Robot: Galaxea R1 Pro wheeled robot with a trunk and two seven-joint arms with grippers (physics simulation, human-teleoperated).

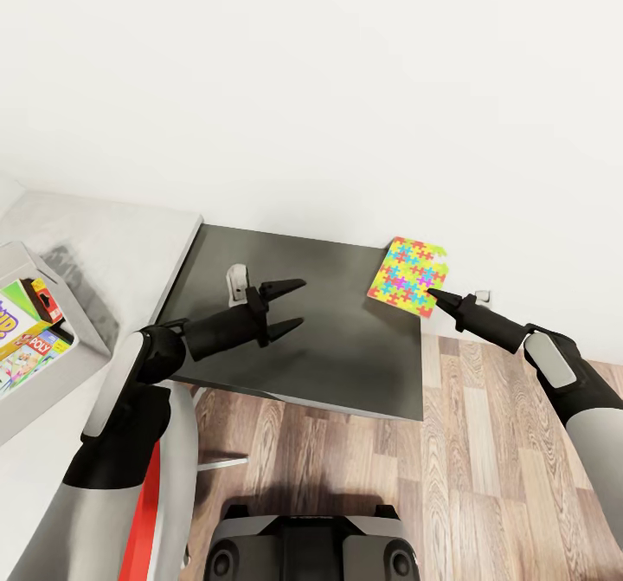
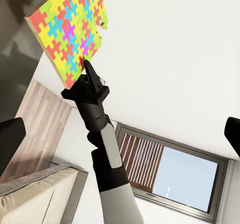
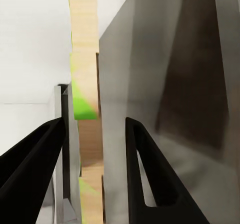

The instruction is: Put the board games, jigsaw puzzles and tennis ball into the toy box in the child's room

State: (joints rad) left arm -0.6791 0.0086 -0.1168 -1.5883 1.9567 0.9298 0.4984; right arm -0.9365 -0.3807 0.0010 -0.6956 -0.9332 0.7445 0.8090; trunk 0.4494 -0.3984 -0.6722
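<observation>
One multicoloured jigsaw puzzle point(image 1: 405, 275) lies at the dark table's point(image 1: 329, 347) far right corner, overhanging its edge; it is also in the left wrist view point(image 2: 70, 29). My right gripper point(image 1: 433, 293) is open at that overhanging edge. In the right wrist view its black fingers point(image 3: 145, 174) stand on either side of the puzzle's thin edge point(image 3: 84, 84). My left gripper point(image 1: 297, 306) hangs open and empty over the middle of the table. The light grey toy box point(image 1: 61, 382) stands at far left with colourful board games point(image 1: 30, 343) inside. The tennis ball is out of view.
A small white-grey object point(image 1: 235, 282) stands on the dark table behind my left gripper. The toy box rests on a pale surface point(image 1: 130, 235) to the table's left. A white wall runs behind; wood-plank floor point(image 1: 484, 442) lies right of the table. A window point(image 2: 170, 169) shows past my right arm.
</observation>
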